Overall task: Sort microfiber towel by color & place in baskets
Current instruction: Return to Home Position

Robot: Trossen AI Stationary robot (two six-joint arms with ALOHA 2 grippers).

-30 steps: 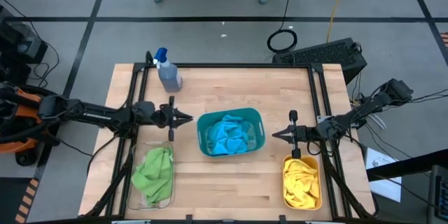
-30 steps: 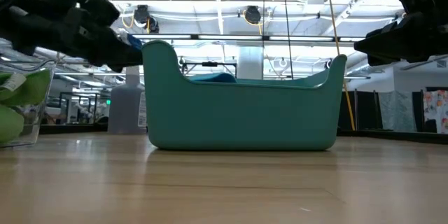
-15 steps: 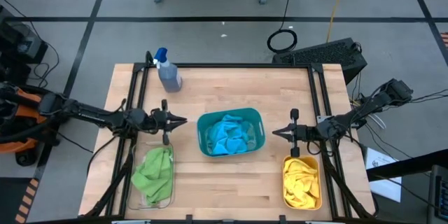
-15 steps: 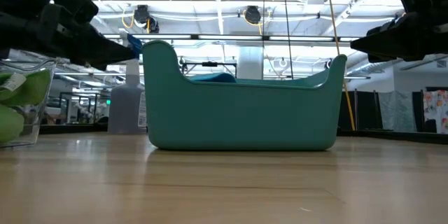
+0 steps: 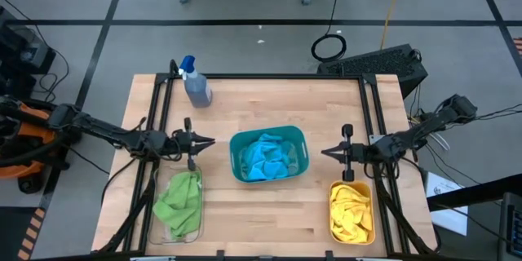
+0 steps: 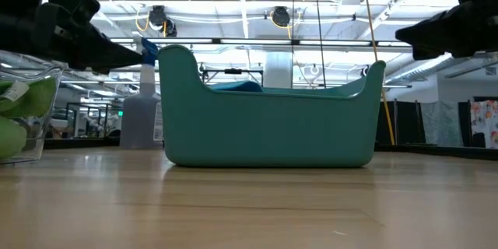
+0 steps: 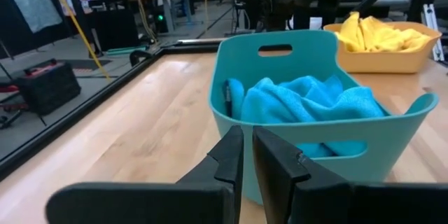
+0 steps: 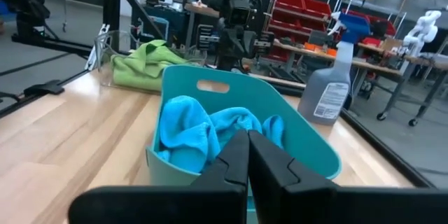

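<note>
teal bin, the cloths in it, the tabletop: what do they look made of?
Teal bin: looks like moulded plastic; smooth matte wall, cut-out handle slot. Blue cloths: soft napped fabric, likely microfiber; fuzzy, crumpled folds. Tabletop: light wood, probably butcher block; plank seams and grain show.

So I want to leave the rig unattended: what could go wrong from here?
The left claw and right claw, both shut, hang close beside the teal basket; a stray swing could nudge it. The green towel is piled up to the clear basket's rim near the left claw, so a low pass might snag it.
</note>
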